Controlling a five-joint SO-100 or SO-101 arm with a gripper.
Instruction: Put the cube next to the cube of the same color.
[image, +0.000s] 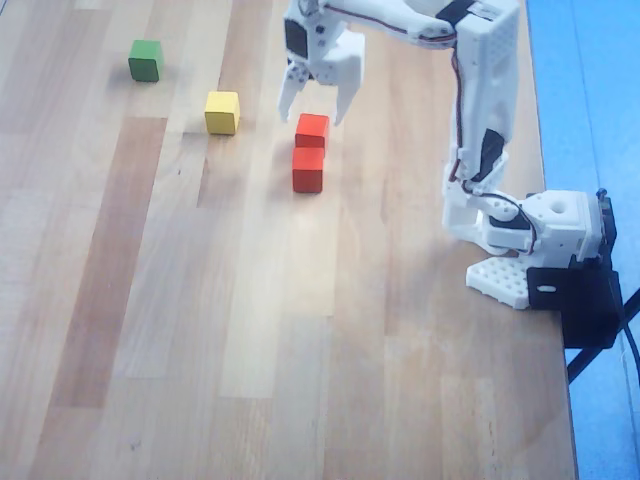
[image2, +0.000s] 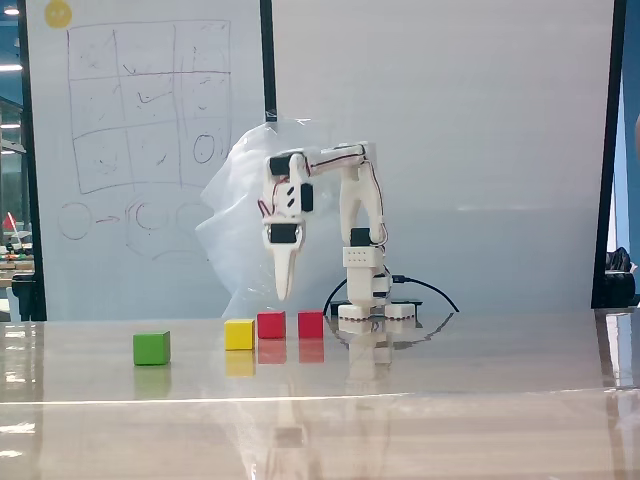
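Observation:
Two small red cubes lie close together on the wooden table. The brighter, orange-red cube (image: 312, 130) is the upper one in the overhead view and the left one in the fixed view (image2: 271, 324). The deeper red cube (image: 308, 169) sits right below it, edges nearly touching; it is the right one in the fixed view (image2: 311, 323). My gripper (image: 315, 108) is open and empty, with its fingertips to either side of the brighter cube's top edge. In the fixed view the gripper (image2: 286, 292) hangs point down a little above that cube.
A yellow cube (image: 222, 112) lies left of the red pair and a green cube (image: 145, 60) farther up left. The arm's base (image: 540, 240) stands at the table's right edge. The table (image: 300, 350) ends at blue floor on the right.

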